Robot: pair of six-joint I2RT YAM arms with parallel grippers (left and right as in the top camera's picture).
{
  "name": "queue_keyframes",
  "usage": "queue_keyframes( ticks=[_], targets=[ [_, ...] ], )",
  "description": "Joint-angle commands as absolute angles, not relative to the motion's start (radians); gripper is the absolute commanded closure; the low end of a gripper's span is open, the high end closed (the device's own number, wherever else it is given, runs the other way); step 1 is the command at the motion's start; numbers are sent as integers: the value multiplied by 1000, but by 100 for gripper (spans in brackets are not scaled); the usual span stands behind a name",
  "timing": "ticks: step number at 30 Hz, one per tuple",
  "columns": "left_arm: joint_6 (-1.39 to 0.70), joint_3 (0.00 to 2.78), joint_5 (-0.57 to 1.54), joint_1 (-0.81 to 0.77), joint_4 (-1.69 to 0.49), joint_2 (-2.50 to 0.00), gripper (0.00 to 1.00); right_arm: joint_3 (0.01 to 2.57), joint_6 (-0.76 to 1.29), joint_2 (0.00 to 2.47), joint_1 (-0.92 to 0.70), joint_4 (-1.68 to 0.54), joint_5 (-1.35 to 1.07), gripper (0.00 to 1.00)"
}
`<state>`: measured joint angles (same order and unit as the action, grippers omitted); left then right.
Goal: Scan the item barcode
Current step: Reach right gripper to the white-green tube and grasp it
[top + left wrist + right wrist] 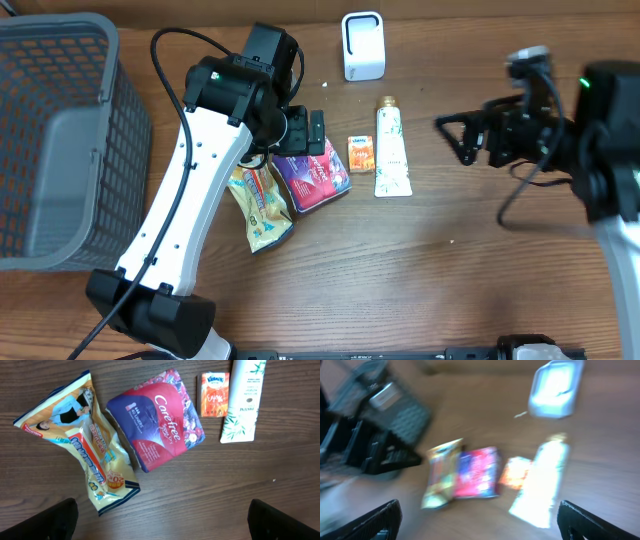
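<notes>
Wide-parted black fingers [47, 520] of the left gripper [162, 522] frame the bottom of the left wrist view, holding nothing; just ahead of them on the table [200, 490] lies the Carefree pack [155, 425], which I take for the item to scan, since it sits almost straight beneath this arm; the snack bag [85, 445] lies against its left side, the tissue pack [215, 394] and tube [243, 402] to its right; the pack is near square and set cornerwise, its lettering running steeply down and slightly toward the tube, so no long axis is clear, and no barcode shows on the upper face; the right gripper [457, 140], likewise fully open and empty, hangs well apart beyond the tube, so the left is plainly nearer; the white scanner [362, 45] stands at the far edge, beyond the tissue pack
</notes>
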<state>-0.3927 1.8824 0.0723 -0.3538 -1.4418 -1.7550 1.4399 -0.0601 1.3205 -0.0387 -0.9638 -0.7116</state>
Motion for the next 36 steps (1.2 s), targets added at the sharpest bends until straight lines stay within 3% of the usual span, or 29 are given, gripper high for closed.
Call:
queue_keyframes(
  ticks=[1,5,10,15,20,26,30,36],
  targets=[
    [-404,1884,78,-354,-1439,-1757,1,1470,-68,1464,-41,-950,-984,0],
    [-404,1884,78,-354,-1438,-1757,0,1470,26,1549,-69,-969,-746,0],
    [-404,1884,78,-354,-1439,-1757,1,1470,149,1591,-153,-1037,-224,0],
    [-404,1884,78,-354,-1437,-1757,0,1470,189,1606,-189,-966,-167,1],
    [-412,1884,38,-354,-1317,-1757,0,1465,208,1664,-245,-787,-62,5],
    [-430,1884,18,-348,-1332,-1759,1,1465,208,1799,-297,-660,-25,14],
    [-730,1884,-278,-307,-1408,-1760,0,1465,140,1863,-341,-618,39,17],
    [-774,1884,-278,-262,-1405,-1760,0,1464,94,1925,-365,-596,52,12]
  ],
)
